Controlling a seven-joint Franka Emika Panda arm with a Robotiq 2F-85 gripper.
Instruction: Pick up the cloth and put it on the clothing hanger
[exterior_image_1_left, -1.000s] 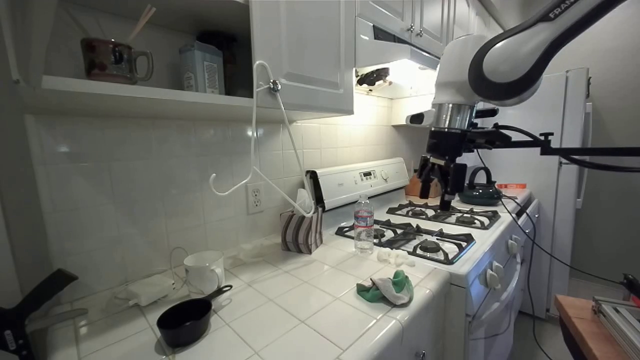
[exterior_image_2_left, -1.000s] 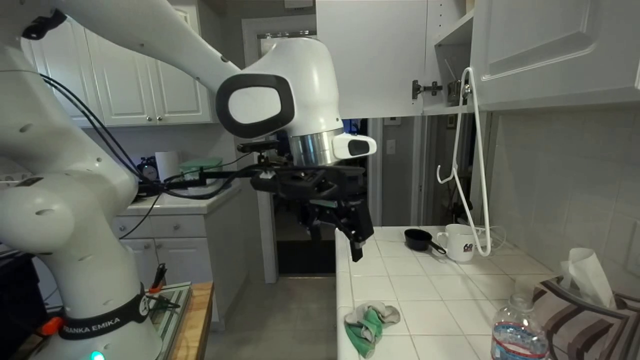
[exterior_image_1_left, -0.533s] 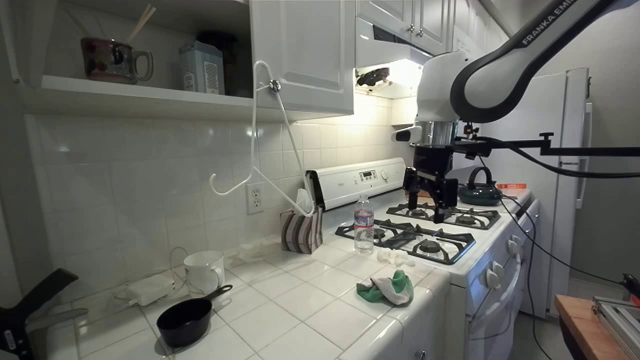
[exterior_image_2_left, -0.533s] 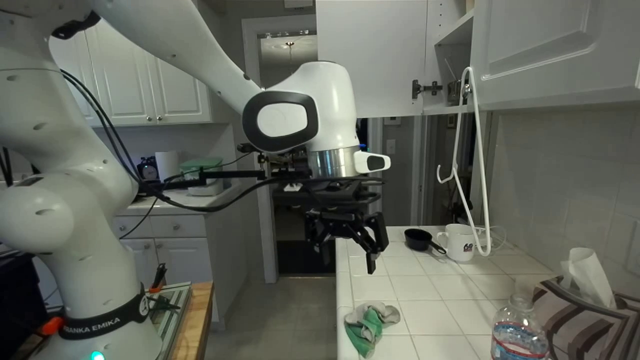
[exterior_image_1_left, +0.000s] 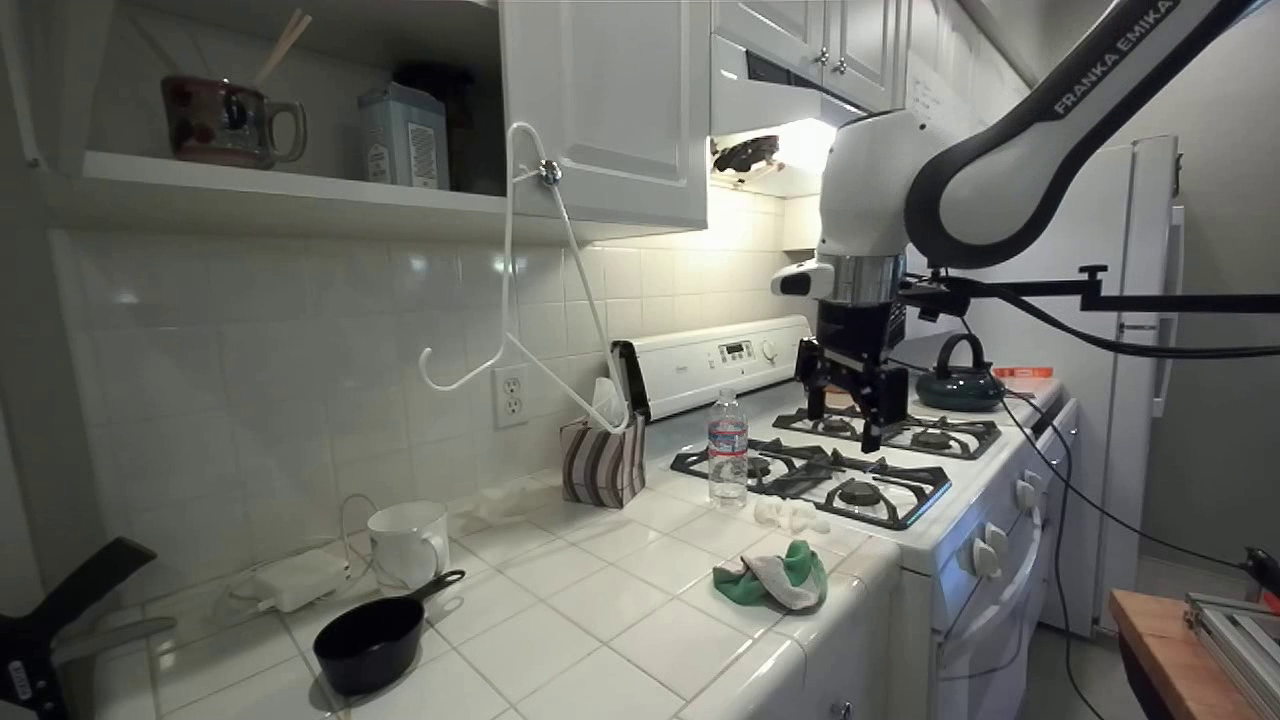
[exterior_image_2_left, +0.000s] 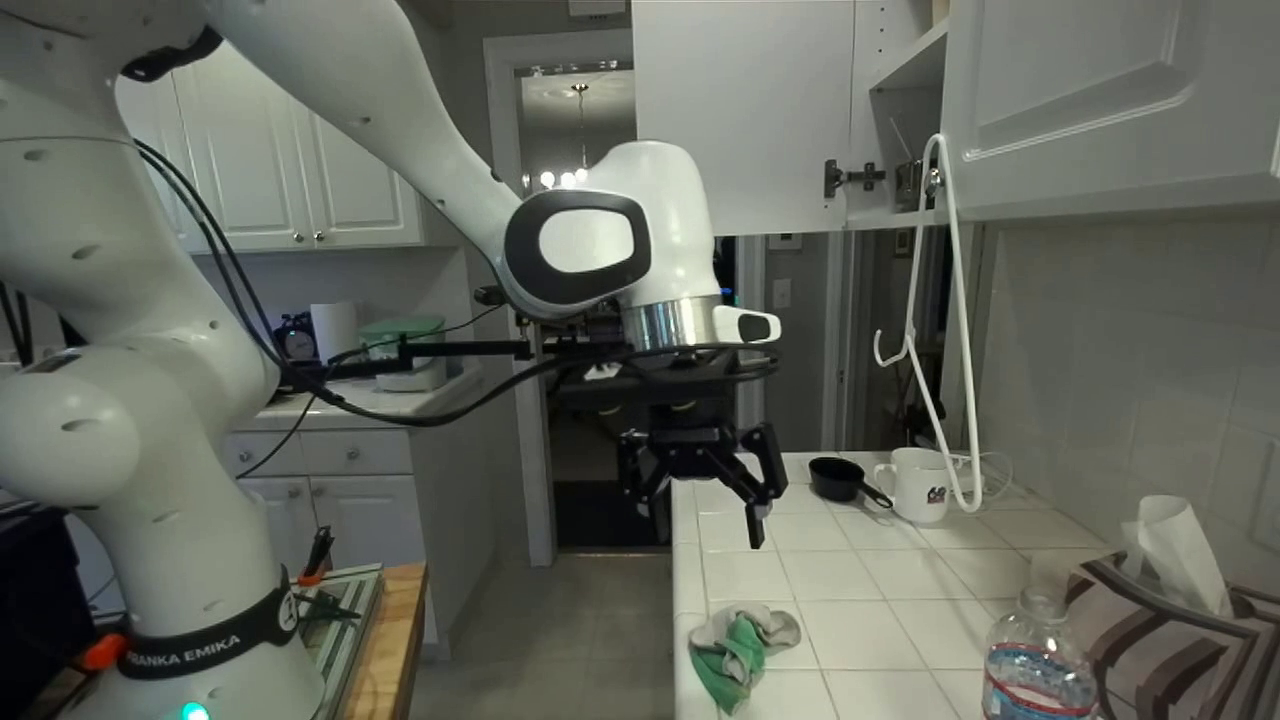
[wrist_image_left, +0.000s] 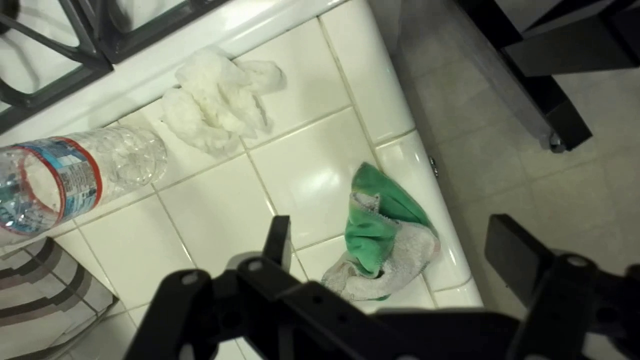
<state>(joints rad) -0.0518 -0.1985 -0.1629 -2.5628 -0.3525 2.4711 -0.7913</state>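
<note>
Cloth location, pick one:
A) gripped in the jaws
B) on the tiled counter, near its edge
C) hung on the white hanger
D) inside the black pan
B: the wrist view shows the green and grey cloth lying crumpled on the tiled counter by its rounded edge, with the jaws open and holding nothing.

Bright warm glare under the range hood (exterior_image_1_left: 745, 108), shadowed cupboard (exterior_image_1_left: 333, 110), shiny counter tiles (wrist_image_left: 320, 185)
</note>
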